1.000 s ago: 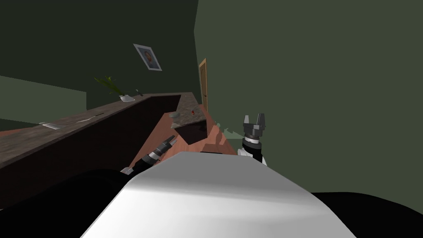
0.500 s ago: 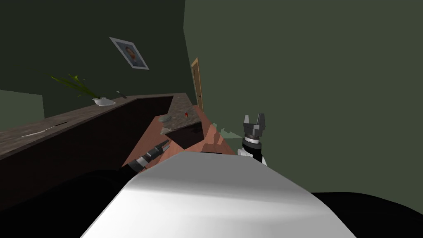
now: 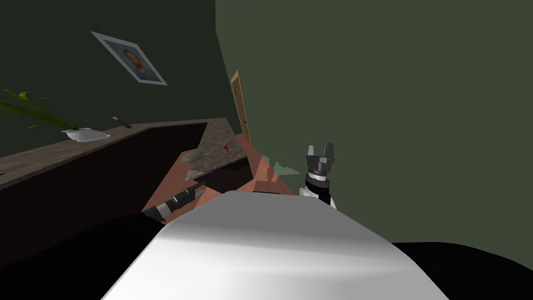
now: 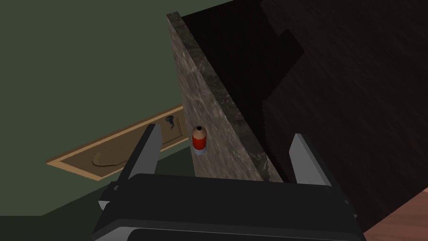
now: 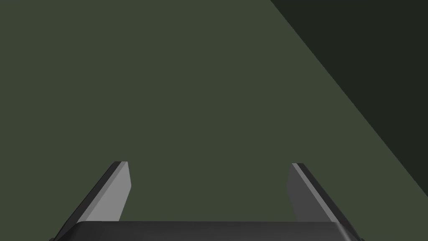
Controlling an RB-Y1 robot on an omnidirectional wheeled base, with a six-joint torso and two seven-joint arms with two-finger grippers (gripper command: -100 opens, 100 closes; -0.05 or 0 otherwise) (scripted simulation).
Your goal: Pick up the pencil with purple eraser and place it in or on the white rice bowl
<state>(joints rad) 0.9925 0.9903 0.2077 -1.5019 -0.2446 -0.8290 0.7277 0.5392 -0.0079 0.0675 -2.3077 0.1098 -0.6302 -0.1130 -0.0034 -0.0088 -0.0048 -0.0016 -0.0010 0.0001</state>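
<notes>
Pencil (image 4: 199,139), short and red, lies on the marbled table (image 4: 190,83), ahead of left hand (image 4: 226,132), off-centre toward one finger. Hand spread wide, empty. Long axis seems to run roughly along the reach, sharpened end farther off; eraser not made out. Right hand (image 3: 320,149), spread wide too, hangs well apart. Left arm is the nearer.

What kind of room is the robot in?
Probably a room in a house, maybe a kitchen: there is a long stone-topped counter, a framed portrait on the green wall, and a wooden door.
</notes>
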